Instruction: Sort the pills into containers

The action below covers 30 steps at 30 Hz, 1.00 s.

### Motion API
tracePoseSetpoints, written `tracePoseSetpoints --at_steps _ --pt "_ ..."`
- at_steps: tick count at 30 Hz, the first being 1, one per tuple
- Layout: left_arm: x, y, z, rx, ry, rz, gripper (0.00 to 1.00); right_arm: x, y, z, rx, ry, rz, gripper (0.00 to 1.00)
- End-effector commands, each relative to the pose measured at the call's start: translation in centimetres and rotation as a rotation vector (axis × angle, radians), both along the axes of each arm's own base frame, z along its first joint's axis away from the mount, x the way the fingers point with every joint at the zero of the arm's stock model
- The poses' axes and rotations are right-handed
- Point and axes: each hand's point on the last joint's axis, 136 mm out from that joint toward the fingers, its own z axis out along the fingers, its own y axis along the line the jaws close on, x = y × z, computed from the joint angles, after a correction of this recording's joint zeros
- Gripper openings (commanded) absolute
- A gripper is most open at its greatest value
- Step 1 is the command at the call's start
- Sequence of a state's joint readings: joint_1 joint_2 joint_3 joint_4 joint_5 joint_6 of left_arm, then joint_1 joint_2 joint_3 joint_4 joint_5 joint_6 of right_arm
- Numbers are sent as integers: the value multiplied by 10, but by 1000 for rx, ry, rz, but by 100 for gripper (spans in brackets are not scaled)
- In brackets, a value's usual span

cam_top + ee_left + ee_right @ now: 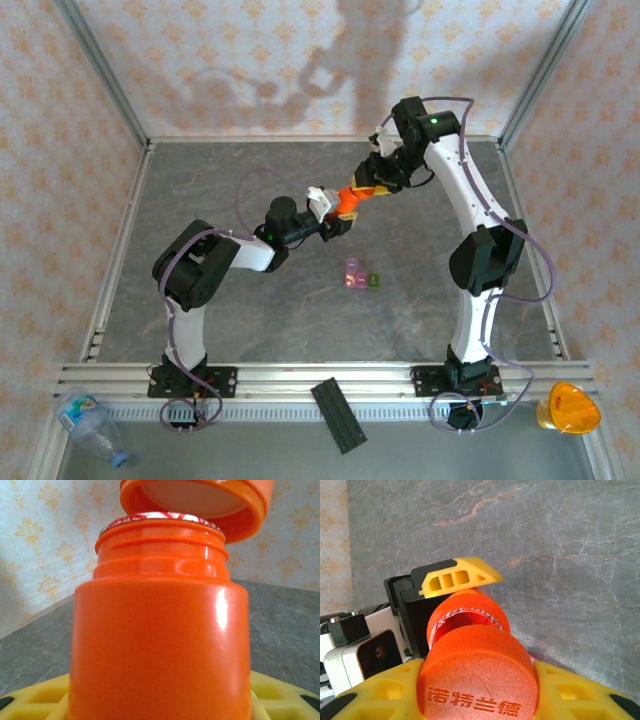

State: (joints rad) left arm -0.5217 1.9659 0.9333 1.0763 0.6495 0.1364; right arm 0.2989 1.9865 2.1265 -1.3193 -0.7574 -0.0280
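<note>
Right wrist, right tool [478, 696] gripping cap [477, 672], 诺特兰德

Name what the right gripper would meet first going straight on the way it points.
Most likely the neck of the orange bottle, just ahead of the cap that the right gripper holds; depth is hard to judge.

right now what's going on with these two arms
The left pincer grips an orange bottle by its body and holds it up above the table. The right pincer holds the orange cap, which is off the neck and tilted just above the bottle's mouth. The small pink and green containers sit on the table below, apart from both pincers.
</note>
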Motion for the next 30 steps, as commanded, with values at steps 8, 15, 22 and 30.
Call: tracePoseSetpoints --at_steps 8,15,22,30 --pt "-3 -5 25 -18 -77 -45 0 -5 12 -6 11 26 49 39" --pt "-7 -5 35 -23 -102 -55 0 -9 15 -12 16 45 64 38" --pt "-15 -5 53 -16 -143 -85 0 -14 17 -16 34 64 99 38" --pt "-23 -3 73 -40 -177 -98 0 -28 35 -4 180 75 198 38"
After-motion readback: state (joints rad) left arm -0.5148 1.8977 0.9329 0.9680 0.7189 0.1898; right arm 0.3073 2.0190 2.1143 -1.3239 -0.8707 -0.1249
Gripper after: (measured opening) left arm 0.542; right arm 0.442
